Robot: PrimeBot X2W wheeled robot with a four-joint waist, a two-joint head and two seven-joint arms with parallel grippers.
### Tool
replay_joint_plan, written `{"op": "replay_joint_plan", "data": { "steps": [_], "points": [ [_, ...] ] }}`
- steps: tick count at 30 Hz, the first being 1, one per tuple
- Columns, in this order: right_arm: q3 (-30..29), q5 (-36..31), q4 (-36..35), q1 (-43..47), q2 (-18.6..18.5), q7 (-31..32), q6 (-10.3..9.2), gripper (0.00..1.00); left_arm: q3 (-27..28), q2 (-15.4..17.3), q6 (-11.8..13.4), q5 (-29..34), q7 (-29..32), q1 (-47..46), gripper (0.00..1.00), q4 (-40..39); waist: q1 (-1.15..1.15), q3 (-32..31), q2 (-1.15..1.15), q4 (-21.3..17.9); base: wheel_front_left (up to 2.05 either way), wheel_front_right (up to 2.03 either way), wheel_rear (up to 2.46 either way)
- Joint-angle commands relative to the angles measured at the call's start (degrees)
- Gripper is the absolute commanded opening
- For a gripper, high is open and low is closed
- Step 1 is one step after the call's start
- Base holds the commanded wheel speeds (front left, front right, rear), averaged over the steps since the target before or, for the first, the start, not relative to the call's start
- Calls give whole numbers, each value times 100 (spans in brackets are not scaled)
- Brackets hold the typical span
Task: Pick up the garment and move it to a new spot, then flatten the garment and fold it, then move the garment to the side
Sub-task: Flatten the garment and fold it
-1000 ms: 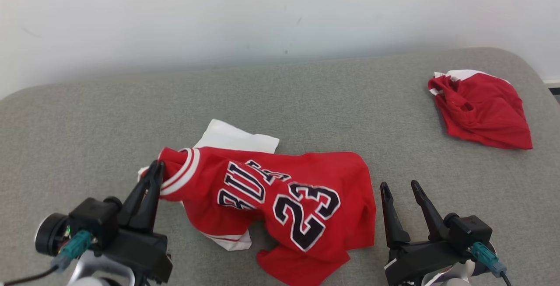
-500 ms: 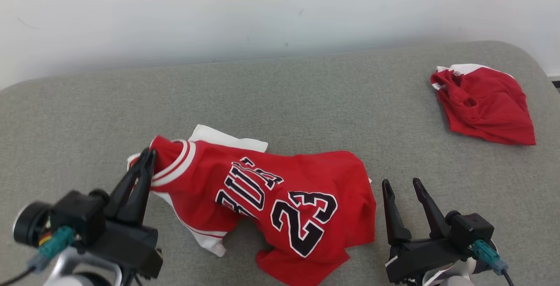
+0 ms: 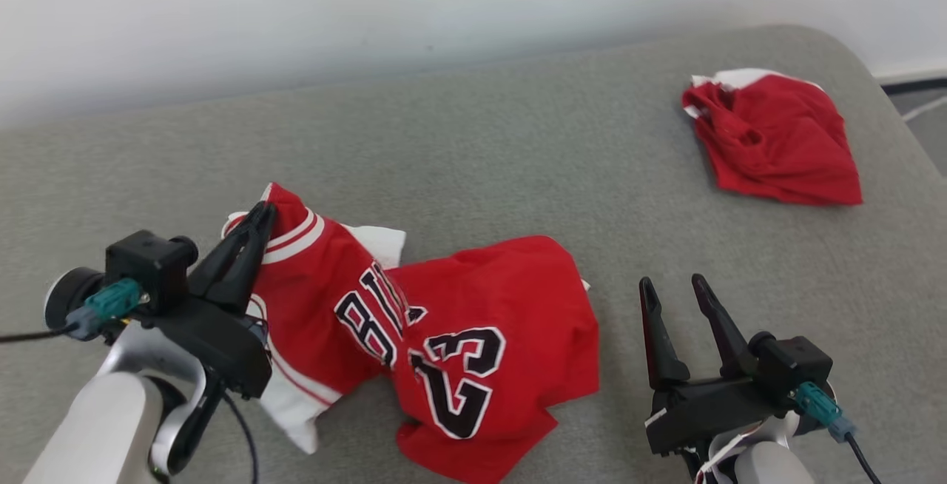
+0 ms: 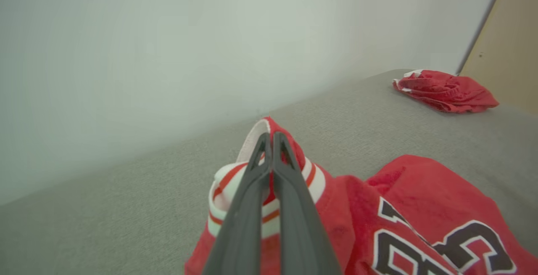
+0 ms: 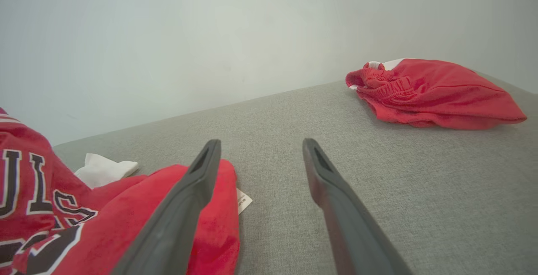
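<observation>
My left gripper clenched on the jersey at its striped trim; right gripper spread, empty; thin pinch may slip if cloth drags.

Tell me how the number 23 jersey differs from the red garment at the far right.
The jersey bears black letters and a 23; the far garment shows no print. The jersey is pinched at its striped trim by the left gripper, jaws shut; the far garment lies untouched. Both are red with white, on the grey surface.
</observation>
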Motion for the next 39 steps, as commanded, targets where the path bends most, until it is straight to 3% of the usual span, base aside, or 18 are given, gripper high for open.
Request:
{"op": "replay_joint_plan", "data": {
  "steps": [1,14,15,16,22,27,39],
  "points": [
    [28,26,-15,-69,2,-12,-2,100,6,21,-47,19,-73,-132,0,181,0,206,0,-225,0,0,0],
    [25,34,2,-255,22,-11,-2,100,-365,-646,-477,-119,-943,-1053,0,2328,0,524,0,-546,0,0,0],
    [29,24,13,-258,25,-12,-2,100,-435,-674,-510,-50,-1033,-1088,58,2501,0,508,0,-537,0,0,0],
    [26,16,26,-255,26,-11,-2,100,-487,-731,-519,-19,-1153,-1108,100,2645,0,479,0,-516,0,0,0],
    [-34,-10,37,-124,17,-11,-2,100,-622,-970,-450,83,-1805,-915,100,3074,0,282,0,-279,0,0,0],
    [-79,-37,23,6,-3,-12,-2,100,-627,-1107,-213,113,-2058,-484,100,2664,0,132,0,0,0,0,0],
    [-87,-44,13,118,-43,-12,-2,100,-462,-898,174,-24,-2070,405,100,1974,0,34,0,419,0,0,0]
  ]
}}
